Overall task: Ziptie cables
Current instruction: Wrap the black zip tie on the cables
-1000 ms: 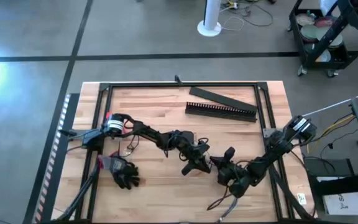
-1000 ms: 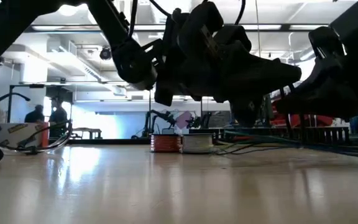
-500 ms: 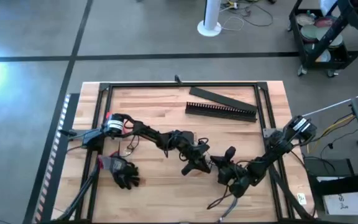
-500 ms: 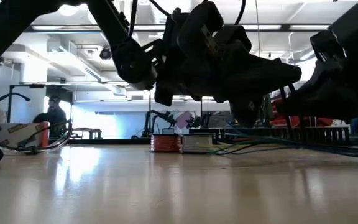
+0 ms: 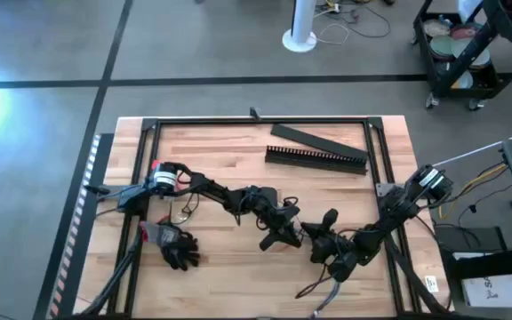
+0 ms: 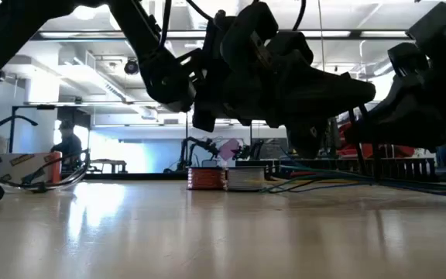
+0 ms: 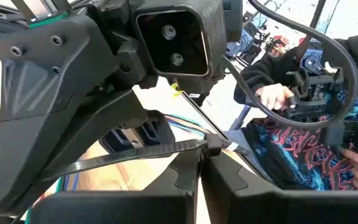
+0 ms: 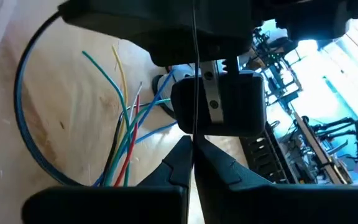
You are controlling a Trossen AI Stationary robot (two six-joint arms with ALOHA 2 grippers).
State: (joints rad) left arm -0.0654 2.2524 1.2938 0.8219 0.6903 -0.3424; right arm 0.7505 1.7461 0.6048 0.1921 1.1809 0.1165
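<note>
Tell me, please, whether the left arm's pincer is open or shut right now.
Shut. In the left wrist view the left pincer has its two fingers pressed together on the ziptie, which runs out sideways from between them.

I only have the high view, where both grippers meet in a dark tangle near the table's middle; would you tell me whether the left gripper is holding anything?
Observer: Yes. The left wrist view shows the left gripper shut on the ziptie, right beside its head.
Operator: Thank you. And the right one?
Observer: In the right wrist view the right gripper is shut on a thin black strip, seemingly the same ziptie seen edge-on.
Operator: Where are the wires?
Observer: The coloured wires lie fanned on the table beside a curved black cable, just beyond the right gripper.
</note>
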